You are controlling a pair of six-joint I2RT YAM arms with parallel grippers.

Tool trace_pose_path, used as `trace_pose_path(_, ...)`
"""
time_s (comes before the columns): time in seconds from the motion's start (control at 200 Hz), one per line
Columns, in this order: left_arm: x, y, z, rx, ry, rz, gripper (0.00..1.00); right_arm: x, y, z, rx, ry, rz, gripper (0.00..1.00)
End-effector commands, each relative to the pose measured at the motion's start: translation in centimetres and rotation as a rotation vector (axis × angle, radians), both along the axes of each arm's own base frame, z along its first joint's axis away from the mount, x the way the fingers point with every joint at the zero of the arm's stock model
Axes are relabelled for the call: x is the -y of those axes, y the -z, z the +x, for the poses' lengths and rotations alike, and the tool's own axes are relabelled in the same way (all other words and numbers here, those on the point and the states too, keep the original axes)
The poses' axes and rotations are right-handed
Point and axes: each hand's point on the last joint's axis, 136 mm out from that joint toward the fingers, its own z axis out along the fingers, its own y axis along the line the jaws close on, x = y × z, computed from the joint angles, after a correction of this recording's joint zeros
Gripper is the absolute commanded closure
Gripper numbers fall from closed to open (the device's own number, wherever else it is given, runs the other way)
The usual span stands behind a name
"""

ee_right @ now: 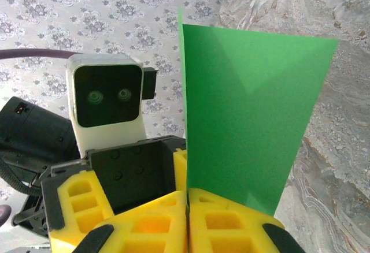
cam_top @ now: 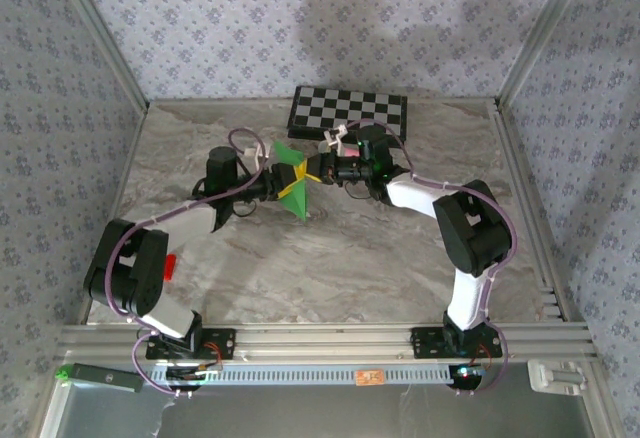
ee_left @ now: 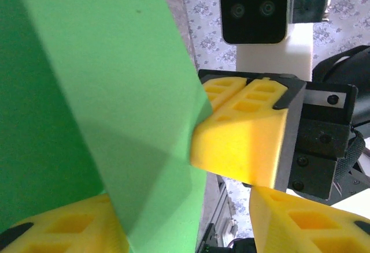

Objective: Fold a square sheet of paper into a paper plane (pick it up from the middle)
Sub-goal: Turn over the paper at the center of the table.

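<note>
Two grippers are positioned tip to tip above the far middle of the marbled table (cam_top: pixel 330 268), just on the near side of the black-and-white checkered board (cam_top: pixel 348 113). The green paper sheet (cam_top: pixel 288 155) is held between them, raised off the table and clear of the board.

Right gripper (cam_top: pixel 318 171): the jaws are fully closed on the sheet. In the right wrist view the two yellow fingers (ee_right: pixel 231 230) are pressed together at the gripper (ee_right: pixel 186 207), and the lower edge of the sheet (ee_right: pixel 248 108) is clamped in the seam between them. The sheet rises upright from this grip. Diagonal creases are visible as lighter and darker green bands across its face. In the left wrist view the same gripper (ee_left: pixel 199 143) is seen pinching the right edge of the sheet (ee_left: pixel 115 91), below the right wrist camera (ee_left: pixel 254 7).

Left gripper (cam_top: pixel 291 186): the jaws are set roughly half open, and the sheet is located in the gap between them. In the left wrist view one yellow finger (ee_left: pixel 58 233) is seen at the lower left against the sheet. The other finger, at the lower right, is separated from the sheet by a clear gap, so the sheet is not clamped by this gripper. In the right wrist view the left gripper (ee_right: pixel 130 183) is seen head-on beneath its camera (ee_right: pixel 107 94), with one finger partly hidden behind the left edge of the sheet.
</note>
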Motion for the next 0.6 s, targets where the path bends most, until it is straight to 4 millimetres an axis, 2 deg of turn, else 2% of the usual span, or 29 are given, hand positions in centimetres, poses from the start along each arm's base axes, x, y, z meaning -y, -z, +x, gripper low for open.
trace_pose_path(0.0, 0.39, -2.78, 0.36, 0.11, 0.022, -0.025, 0.49, 0.32, -1.56, -0.14, 0.015, -0.008, 0.037, 0.9)
trace_pose_path(0.595, -0.02, -2.57, 0.53, 0.136, -0.013, -0.01, 0.73, 0.85, -0.84, 0.17, -0.007, 0.017, 0.04, 0.86)
